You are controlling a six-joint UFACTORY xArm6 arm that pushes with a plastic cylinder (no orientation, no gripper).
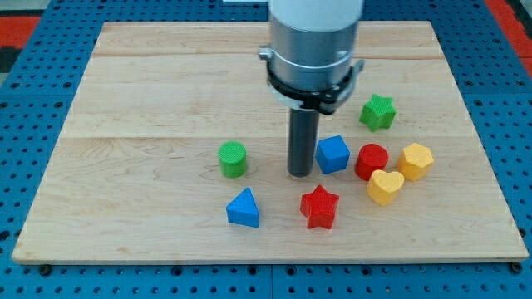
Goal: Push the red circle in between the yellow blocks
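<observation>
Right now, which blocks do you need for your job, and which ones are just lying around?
For the job: red circle, yellow heart, yellow hexagon, my tip.

Just lying about: blue cube, green star, green cylinder, blue triangle, red star.

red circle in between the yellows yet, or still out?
Still out. The red circle touches the yellow heart but not the yellow hexagon, left of their gap.
</observation>
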